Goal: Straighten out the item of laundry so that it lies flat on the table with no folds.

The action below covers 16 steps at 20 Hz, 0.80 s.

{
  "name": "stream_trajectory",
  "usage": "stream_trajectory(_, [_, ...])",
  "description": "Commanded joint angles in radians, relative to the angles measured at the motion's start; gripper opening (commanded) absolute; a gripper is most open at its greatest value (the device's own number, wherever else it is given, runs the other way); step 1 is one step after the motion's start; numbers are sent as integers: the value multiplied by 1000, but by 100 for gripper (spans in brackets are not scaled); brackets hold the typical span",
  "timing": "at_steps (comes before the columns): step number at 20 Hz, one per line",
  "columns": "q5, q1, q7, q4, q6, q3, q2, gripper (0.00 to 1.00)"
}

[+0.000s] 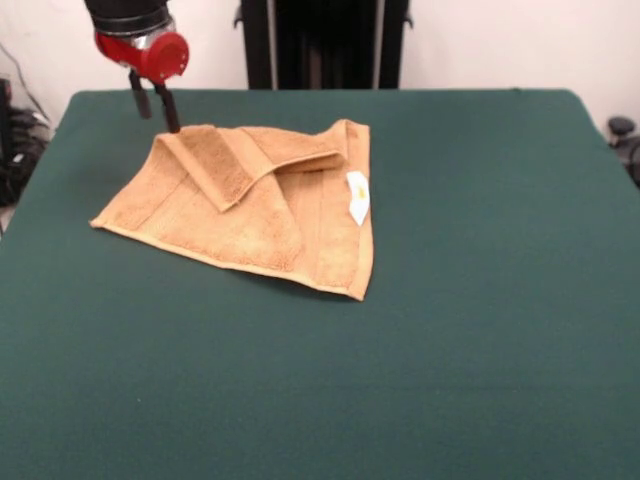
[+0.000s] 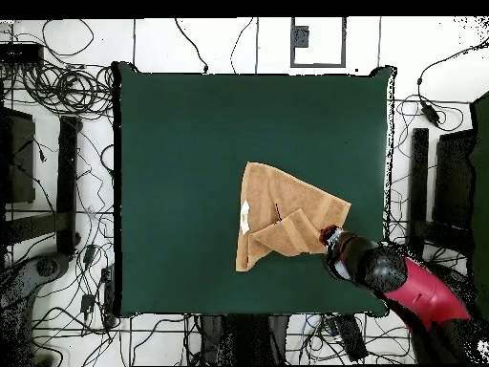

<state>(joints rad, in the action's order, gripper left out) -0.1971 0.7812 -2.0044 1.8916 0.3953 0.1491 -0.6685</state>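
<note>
two fingers [image 1: 160, 108] apart, poised at towel [image 1: 250, 205] corner on tabletop [image 1: 450, 300]; next, probably pinching folded flap [image 1: 235, 160] and dragging outward.

Tangled black cables [image 2: 57, 91] sprawl across the white floor [image 2: 224, 43] on every side of the work area. Dark equipment racks [image 2: 19, 153] stand along the left edge in the overhead view, with another dark unit [image 2: 458, 177] at right. In the front view, a white wall [image 1: 490, 45] rises behind a black stand [image 1: 322, 42].
</note>
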Motion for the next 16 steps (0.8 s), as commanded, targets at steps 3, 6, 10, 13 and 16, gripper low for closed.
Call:
stream_trajectory(3, [31, 162, 121, 83, 169, 192, -4, 100])
stream_trajectory(6, [23, 173, 105, 103, 156, 209, -7, 100])
stream_trajectory(10, [48, 203, 31, 177, 141, 252, 3, 100])
stream_trajectory(13, [35, 194, 4, 185, 121, 246, 22, 100])
stream_trajectory(16, [32, 192, -25, 199, 75, 245, 37, 100])
